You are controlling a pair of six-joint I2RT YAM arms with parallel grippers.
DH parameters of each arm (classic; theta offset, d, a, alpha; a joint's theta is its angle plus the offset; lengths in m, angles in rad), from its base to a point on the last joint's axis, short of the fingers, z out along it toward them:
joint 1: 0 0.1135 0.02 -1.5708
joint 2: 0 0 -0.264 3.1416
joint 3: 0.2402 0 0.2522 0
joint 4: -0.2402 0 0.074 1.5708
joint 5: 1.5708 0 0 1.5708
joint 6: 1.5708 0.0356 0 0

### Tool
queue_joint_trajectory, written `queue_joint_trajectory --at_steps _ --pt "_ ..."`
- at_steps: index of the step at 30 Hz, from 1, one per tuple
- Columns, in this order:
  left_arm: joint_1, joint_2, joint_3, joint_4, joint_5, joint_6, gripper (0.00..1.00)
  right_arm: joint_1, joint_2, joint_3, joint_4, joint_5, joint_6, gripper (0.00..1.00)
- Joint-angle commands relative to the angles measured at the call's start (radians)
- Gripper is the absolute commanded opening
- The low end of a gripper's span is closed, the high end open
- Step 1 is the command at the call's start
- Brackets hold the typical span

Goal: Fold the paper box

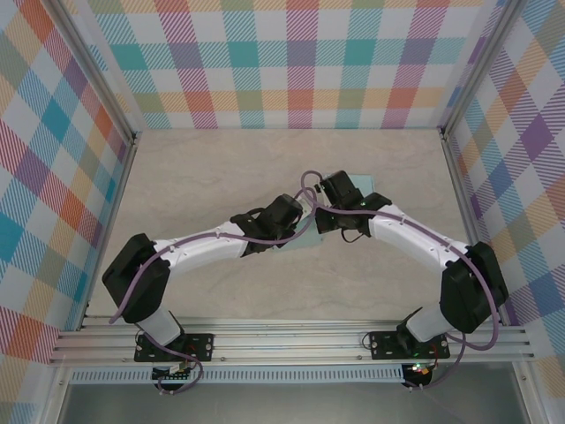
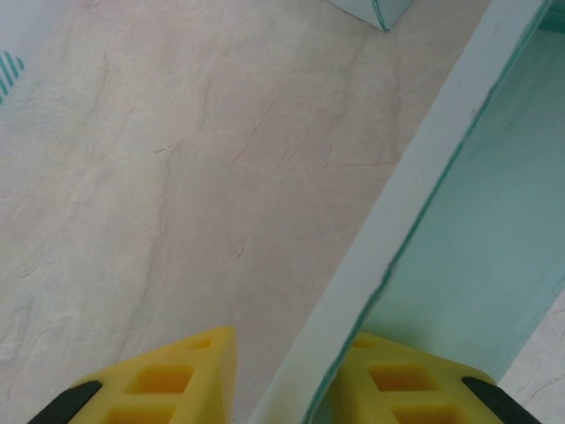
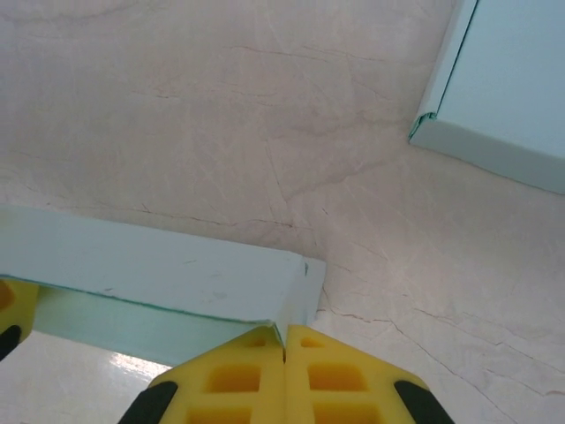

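Left gripper (image 2: 291,344): nearest the lens in my left wrist view. My two yellow pads (image 2: 177,380) stand apart and are astride a wall of the paper box (image 2: 477,221). The right pad lies against the wall's teal inner face, and the left pad sits just beside its white outer face.
Right gripper (image 3: 284,334): the yellow pads are pressed together with only thin card between them. Their tips sit at the near corner of a low box wall (image 3: 177,274) that runs off to the left.
Paper box: pale teal card, lying about the middle of the table (image 1: 221,168), slightly right of centre. From above, both of my wrists are over it and largely cover it.
Wall between my left pads: tilted, rising from the pads toward the far right of the view.
Flat panel (image 3: 512,79): teal with a raised rim, at the far right in my right wrist view. Bare table separates it from the low box wall.
Left arm (image 1: 203,243): reaches from the near left toward the centre.
Right arm (image 1: 424,243): reaches from the near right toward the centre. The two wrists nearly meet.
Backdrop (image 1: 300,71): plaid panels on the left, far and right sides.
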State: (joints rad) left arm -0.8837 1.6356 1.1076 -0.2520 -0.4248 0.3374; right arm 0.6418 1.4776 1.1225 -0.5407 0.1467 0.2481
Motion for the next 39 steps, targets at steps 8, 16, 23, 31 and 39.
queue_joint_trajectory --at_steps 8,16,23,31,39 --pt "-0.034 0.09 -0.006 -0.034 -0.061 0.034 0.32 0.006 0.038 0.146 -0.098 -0.101 0.057 0.0" --pt "-0.035 0.115 -0.002 0.002 -0.067 0.039 0.32 -0.006 0.052 0.206 -0.167 -0.135 0.125 0.0" --pt "-0.035 0.115 -0.002 0.004 -0.06 0.037 0.32 -0.018 0.036 0.192 -0.163 -0.124 0.13 0.0" --pt "-0.034 0.03 0.021 -0.012 -0.063 -0.018 0.43 -0.018 0.057 0.137 -0.143 -0.041 0.121 0.0" --pt "-0.03 -0.029 0.016 -0.033 -0.108 -0.088 0.51 -0.017 0.044 0.115 -0.129 -0.019 0.117 0.0"
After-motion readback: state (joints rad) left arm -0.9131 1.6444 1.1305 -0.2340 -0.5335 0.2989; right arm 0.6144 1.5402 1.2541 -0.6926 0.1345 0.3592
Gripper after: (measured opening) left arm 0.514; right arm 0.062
